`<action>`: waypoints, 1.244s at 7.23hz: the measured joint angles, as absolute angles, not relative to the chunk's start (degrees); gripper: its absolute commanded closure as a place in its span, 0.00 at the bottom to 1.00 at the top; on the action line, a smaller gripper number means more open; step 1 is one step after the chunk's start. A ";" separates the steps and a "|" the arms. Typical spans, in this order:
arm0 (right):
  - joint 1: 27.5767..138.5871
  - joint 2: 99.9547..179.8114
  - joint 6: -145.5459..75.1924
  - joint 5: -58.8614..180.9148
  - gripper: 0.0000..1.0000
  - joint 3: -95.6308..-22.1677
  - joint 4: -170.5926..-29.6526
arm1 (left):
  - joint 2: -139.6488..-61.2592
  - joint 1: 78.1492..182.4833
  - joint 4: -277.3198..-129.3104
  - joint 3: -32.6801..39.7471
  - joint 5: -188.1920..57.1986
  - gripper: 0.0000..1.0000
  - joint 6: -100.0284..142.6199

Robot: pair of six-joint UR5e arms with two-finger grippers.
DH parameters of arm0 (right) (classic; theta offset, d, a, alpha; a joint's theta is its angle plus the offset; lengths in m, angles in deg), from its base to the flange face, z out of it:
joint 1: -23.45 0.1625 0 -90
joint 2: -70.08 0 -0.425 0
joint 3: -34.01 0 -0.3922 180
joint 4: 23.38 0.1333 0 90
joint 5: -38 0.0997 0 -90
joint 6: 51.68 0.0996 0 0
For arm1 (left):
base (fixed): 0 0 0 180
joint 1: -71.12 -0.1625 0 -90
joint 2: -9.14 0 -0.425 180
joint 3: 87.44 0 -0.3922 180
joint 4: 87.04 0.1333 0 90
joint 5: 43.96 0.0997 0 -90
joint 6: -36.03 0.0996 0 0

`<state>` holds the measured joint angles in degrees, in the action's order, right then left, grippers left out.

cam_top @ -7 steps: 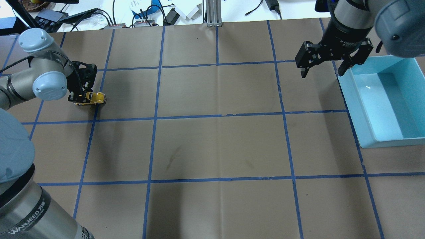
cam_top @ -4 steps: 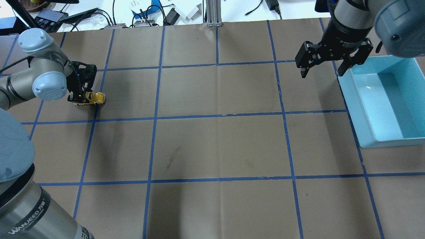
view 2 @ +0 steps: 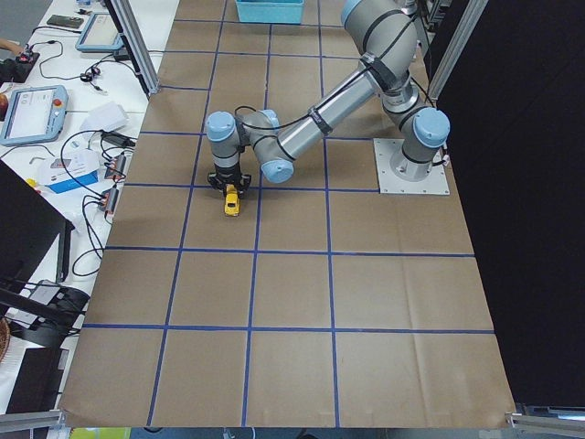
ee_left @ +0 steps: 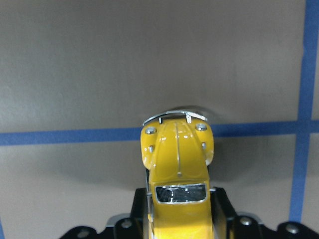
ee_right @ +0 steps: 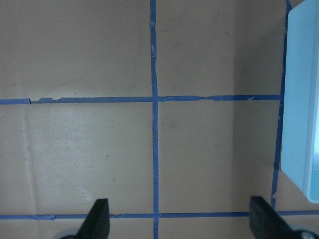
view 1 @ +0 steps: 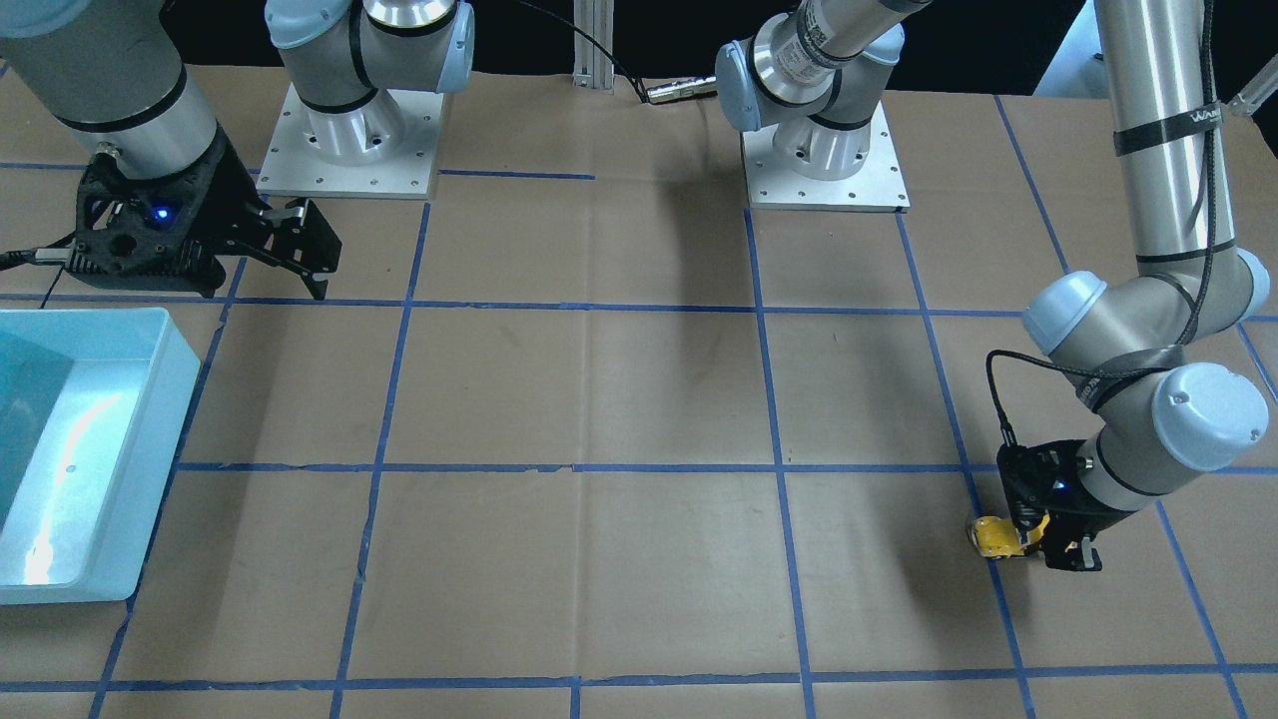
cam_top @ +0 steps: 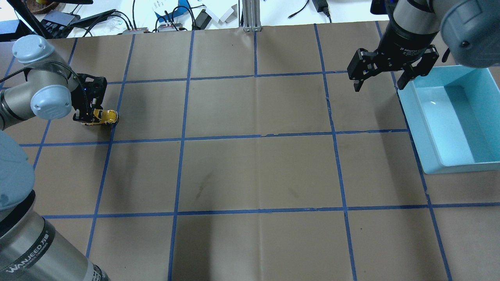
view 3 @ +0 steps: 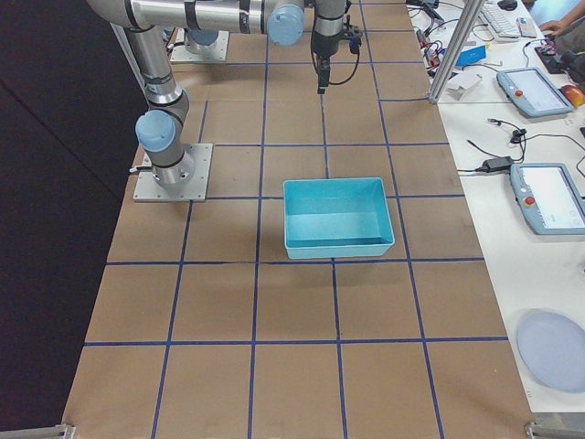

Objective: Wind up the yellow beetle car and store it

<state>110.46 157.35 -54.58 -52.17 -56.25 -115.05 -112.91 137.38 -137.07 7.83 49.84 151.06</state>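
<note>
Jaws of the left gripper [cam_top: 86,116] are closed on the yellow beetle car [cam_top: 106,116], one on each flank of the cabin. Confirm this in the left wrist view, where two black fingers [ee_left: 223,206] bracket the car behind its windscreen. You have one car on the rig. It sits upright at worktop level near the robot's left end of the worktop [cam_top: 258,171]. Its nose points away from the gripper and toward the middle of the grid. Its front bumper lies over one blue tape line [ee_left: 75,135]. Whether all four wheels bear on the paper cannot be read from these views.

Jaws of the right gripper [cam_top: 378,85] stand wide apart and hold nothing. This gripper hangs clear above the worktop, just beside the one light blue bin [cam_top: 420,132]. In the right wrist view you see two fingertips [ee_right: 97,219] at the lower edge. A tape crossing lies between them, and the bin's wall shows at the right edge.

Count two arms, each bolted to its own square base plate [view 1: 290,180]; both plates show in the front-facing view. The bin stands near the robot's right end of the worktop, well apart from the car, with the width of the taped grid between them.
</note>
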 measured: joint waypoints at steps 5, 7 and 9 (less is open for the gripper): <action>110.46 157.36 -54.58 -52.17 0.00 -56.26 -115.03 | -112.80 136.97 -137.10 7.85 49.83 1.00 151.83; 110.43 157.37 -54.58 -52.17 0.00 -56.25 -115.01 | -112.87 136.86 -137.05 7.83 49.89 1.00 152.18; 110.45 157.35 -54.58 -52.17 0.00 -56.26 -115.02 | -112.89 136.51 -137.05 7.80 49.90 1.00 152.81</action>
<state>110.45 157.35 -54.58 -52.17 -56.26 -115.02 -112.89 136.51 -137.05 7.80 49.90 152.81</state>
